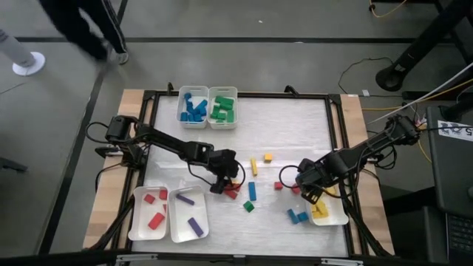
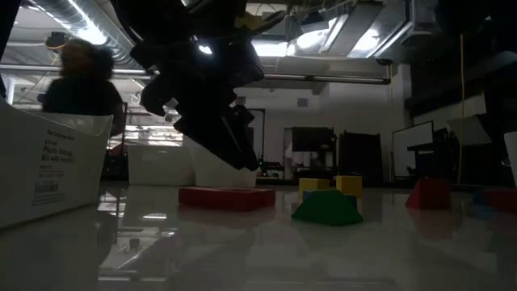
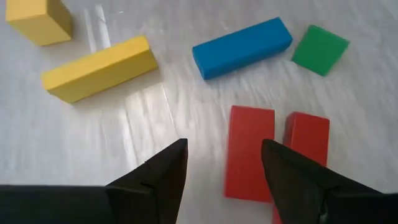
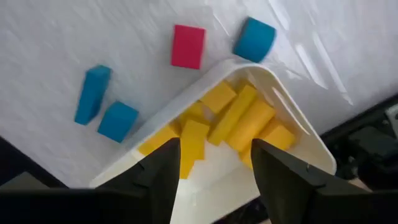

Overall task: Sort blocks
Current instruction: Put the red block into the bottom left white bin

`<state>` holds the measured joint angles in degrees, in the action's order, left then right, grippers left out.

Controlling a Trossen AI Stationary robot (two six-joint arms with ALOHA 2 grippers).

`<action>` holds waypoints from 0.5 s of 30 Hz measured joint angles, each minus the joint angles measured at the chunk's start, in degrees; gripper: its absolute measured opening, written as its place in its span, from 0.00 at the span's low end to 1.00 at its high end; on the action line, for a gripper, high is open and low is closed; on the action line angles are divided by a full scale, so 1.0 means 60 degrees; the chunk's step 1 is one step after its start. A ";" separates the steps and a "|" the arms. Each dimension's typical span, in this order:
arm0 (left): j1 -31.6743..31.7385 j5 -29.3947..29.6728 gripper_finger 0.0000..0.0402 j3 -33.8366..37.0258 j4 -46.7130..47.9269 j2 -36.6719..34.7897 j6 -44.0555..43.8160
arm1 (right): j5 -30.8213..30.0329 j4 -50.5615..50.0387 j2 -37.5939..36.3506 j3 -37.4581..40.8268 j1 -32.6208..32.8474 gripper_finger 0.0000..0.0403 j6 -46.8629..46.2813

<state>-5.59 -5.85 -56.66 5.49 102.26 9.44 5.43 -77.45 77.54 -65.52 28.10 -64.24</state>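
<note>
The left gripper (image 3: pixel 224 165) hangs low over the middle of the table with its fingers spread and nothing between them. Just past its fingertips lie two red bars (image 3: pixel 250 152), side by side and almost touching. Their long axes run nearly the same way the fingers point, so the jaws stand across the short side of the nearer bar, slightly to one side of it. I judge that the next move needs only a small shift toward that bar and then a descent. Farther out lie a blue bar (image 3: pixel 241 47), a green wedge (image 3: pixel 319 50) and a yellow bar (image 3: pixel 99 67).

The left arm reaches from the left edge in a long diagonal.

The right gripper (image 4: pixel 214 158) is released and empty, over the white tray (image 4: pixel 298 146) of yellow blocks (image 4: pixel 239 121), well apart from the red bars.
</note>
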 joint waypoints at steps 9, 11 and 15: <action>-0.0213 -0.0020 0.48 0.0000 0.0028 0.0011 0.0072 | -0.0072 0.0503 0.0000 0.0000 0.0004 0.48 0.0002; -0.0274 -0.0017 0.48 0.0000 -0.0037 0.0097 0.0072 | -0.0072 0.0488 -0.0003 0.0000 0.0004 0.48 0.0002; -0.0392 -0.0018 0.48 0.0000 -0.0043 0.0396 0.0072 | -0.0132 0.0516 -0.0004 0.0000 0.0004 0.48 0.0002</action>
<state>-7.94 -5.96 -56.66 5.23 104.63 9.87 4.63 -74.35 77.52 -65.52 28.12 -64.23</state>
